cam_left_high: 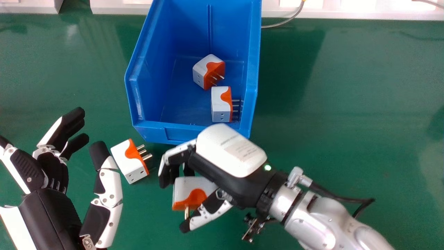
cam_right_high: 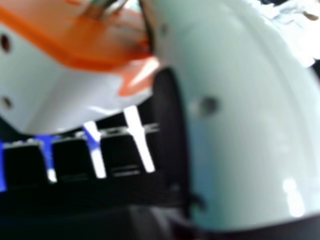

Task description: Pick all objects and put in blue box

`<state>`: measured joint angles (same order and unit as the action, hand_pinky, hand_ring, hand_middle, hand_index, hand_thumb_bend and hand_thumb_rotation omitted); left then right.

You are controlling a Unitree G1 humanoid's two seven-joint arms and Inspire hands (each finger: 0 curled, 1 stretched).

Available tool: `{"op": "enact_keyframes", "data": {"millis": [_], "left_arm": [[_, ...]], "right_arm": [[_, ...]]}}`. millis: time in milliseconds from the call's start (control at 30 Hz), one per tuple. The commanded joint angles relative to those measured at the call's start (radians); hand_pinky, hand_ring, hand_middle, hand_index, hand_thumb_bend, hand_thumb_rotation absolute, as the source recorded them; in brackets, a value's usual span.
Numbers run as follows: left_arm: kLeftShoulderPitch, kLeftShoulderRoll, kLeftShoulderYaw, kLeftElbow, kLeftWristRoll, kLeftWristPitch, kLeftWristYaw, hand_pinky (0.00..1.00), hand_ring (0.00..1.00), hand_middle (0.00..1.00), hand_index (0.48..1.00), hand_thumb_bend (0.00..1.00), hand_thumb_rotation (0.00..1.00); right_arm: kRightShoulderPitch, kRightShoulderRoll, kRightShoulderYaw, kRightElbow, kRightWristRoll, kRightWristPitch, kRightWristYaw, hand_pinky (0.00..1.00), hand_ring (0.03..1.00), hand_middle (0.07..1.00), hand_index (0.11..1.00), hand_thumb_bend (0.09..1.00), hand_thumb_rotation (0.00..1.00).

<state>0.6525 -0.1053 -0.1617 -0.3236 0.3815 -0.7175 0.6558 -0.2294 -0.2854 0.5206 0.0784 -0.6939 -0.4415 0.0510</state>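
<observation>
My right hand is just in front of the blue box, its fingers and thumb curled round a white and orange plug adapter. In the right hand view that adapter lies against the thumb. Another adapter rests on the green table between the hands, prongs pointing right. Inside the box are two more, one farther back and one by the right wall. At the lower left, my left hand is open and holds nothing, its thumb close to the table adapter.
The green table extends to both sides of the box. A pale metal edge runs along the back, with a grey cable right of the box.
</observation>
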Motion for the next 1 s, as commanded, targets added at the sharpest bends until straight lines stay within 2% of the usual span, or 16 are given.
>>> {"op": "enact_keyframes", "data": {"millis": [0, 267, 467, 567, 667, 767, 867, 933, 967], "left_arm": [[-0.017, -0.080, -0.021, -0.018, -0.003, -0.009, 0.001, 0.69, 0.74, 0.73, 0.726, 0.24, 0.00], [-0.024, -0.079, -0.008, -0.013, 0.012, -0.004, 0.006, 0.69, 0.74, 0.73, 0.728, 0.24, 0.00], [-0.038, -0.074, 0.000, -0.007, 0.019, 0.001, 0.002, 0.69, 0.74, 0.74, 0.740, 0.25, 0.00], [-0.053, -0.072, 0.008, 0.003, 0.024, -0.001, 0.004, 0.70, 0.75, 0.75, 0.745, 0.26, 0.00], [-0.068, -0.076, 0.014, 0.010, 0.021, 0.000, 0.005, 0.71, 0.75, 0.75, 0.746, 0.26, 0.00], [-0.083, -0.076, 0.018, 0.015, 0.011, 0.001, 0.001, 0.71, 0.75, 0.75, 0.746, 0.25, 0.00], [-0.093, -0.076, 0.021, 0.018, 0.004, 0.003, -0.002, 0.70, 0.75, 0.75, 0.745, 0.24, 0.00], [-0.099, -0.074, 0.021, 0.023, -0.006, -0.001, -0.005, 0.71, 0.76, 0.75, 0.745, 0.24, 0.00], [-0.101, -0.075, 0.022, 0.023, -0.003, 0.001, -0.004, 0.71, 0.76, 0.75, 0.745, 0.24, 0.00]], "right_arm": [[0.000, 0.001, -0.025, -0.060, 0.037, -0.013, 0.006, 0.27, 0.403, 0.462, 0.509, 0.517, 0.00], [0.039, -0.014, -0.089, -0.164, 0.082, -0.028, 0.011, 0.34, 0.444, 0.484, 0.516, 0.501, 0.00], [0.033, 0.022, -0.152, -0.199, 0.109, -0.095, -0.077, 0.35, 0.441, 0.467, 0.526, 0.499, 0.00], [-0.044, 0.045, -0.188, -0.149, 0.095, -0.141, -0.142, 0.35, 0.437, 0.484, 0.507, 0.500, 0.00], [-0.164, 0.060, -0.224, -0.083, 0.043, -0.133, -0.204, 0.35, 0.452, 0.488, 0.478, 0.501, 0.00], [-0.308, 0.074, -0.244, 0.035, 0.012, -0.115, -0.258, 0.34, 0.432, 0.489, 0.503, 0.499, 0.00], [-0.495, 0.088, -0.232, 0.262, -0.030, -0.101, -0.335, 0.33, 0.412, 0.486, 0.520, 0.497, 0.00], [-0.615, 0.110, -0.215, 0.450, -0.054, -0.093, -0.399, 0.33, 0.405, 0.487, 0.524, 0.496, 0.00], [-0.682, 0.127, -0.206, 0.565, -0.060, -0.087, -0.432, 0.32, 0.404, 0.488, 0.526, 0.496, 0.00]]}}
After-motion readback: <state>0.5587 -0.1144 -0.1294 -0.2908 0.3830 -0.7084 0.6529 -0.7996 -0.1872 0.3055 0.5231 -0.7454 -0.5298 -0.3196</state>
